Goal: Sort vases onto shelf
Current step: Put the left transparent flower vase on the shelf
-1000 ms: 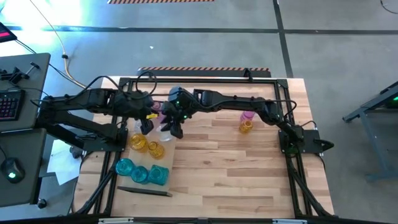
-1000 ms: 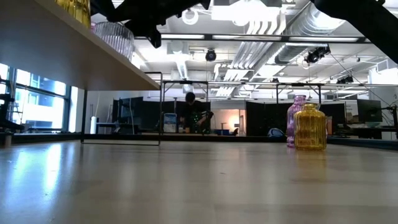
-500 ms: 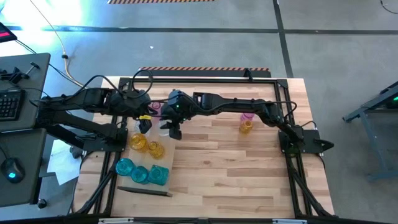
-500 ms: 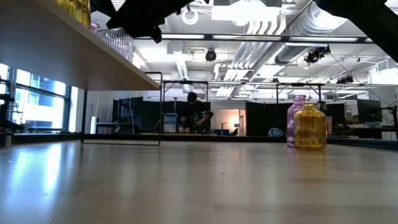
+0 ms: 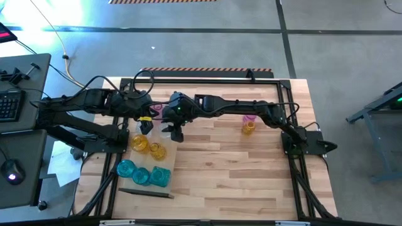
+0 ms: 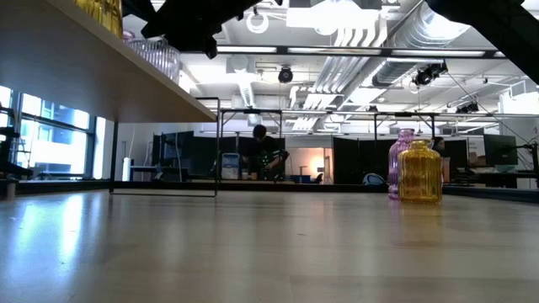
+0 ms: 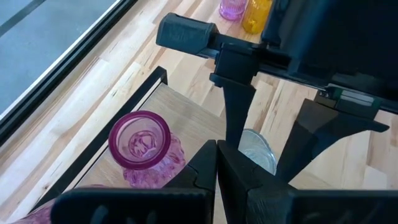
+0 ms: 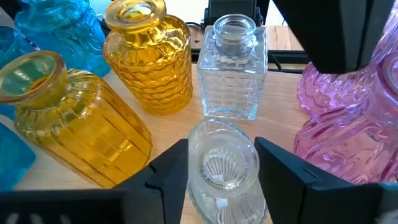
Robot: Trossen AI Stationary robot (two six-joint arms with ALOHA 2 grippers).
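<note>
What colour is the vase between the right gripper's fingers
Clear, ribbed glass vase; it shows best in the right wrist view.

arms (image 5: 232, 103): matte black, jointed | green indicator light | black cables

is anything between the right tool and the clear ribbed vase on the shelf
Nothing visible. The right tool is open with a finger on either side of the clear ribbed vase; the square clear bottle and yellow vases stand just beyond it.
</note>
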